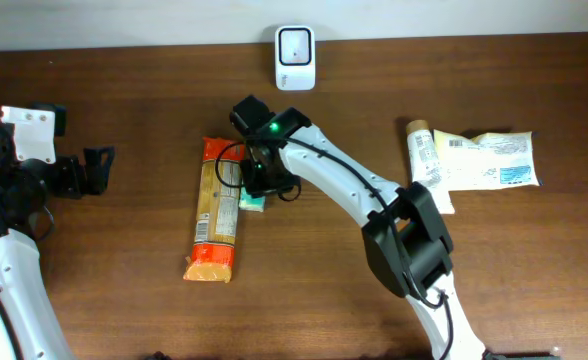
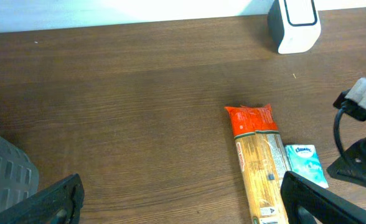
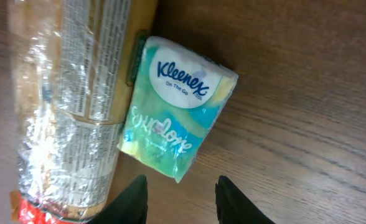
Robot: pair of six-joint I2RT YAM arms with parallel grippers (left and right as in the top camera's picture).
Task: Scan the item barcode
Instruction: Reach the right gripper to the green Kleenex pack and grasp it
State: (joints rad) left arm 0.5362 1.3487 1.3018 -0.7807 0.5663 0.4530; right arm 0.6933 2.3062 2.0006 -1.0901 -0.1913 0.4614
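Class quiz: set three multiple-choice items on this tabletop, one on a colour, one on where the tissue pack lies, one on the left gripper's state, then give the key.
1. The pasta packet has, at its end nearest the scanner, wrapping that is: A) blue; B) red-orange; C) black.
2. The tissue pack lies: A) right beside the pasta packet; B) on top of the scanner; C) on the floor.
3. The left gripper is: A) shut on the packet; B) shut, empty; C) open, empty.
Key: 1B, that end shows red-orange; 2A, the right wrist view shows them side by side; 3C, its fingers stand wide apart, gripping nothing.
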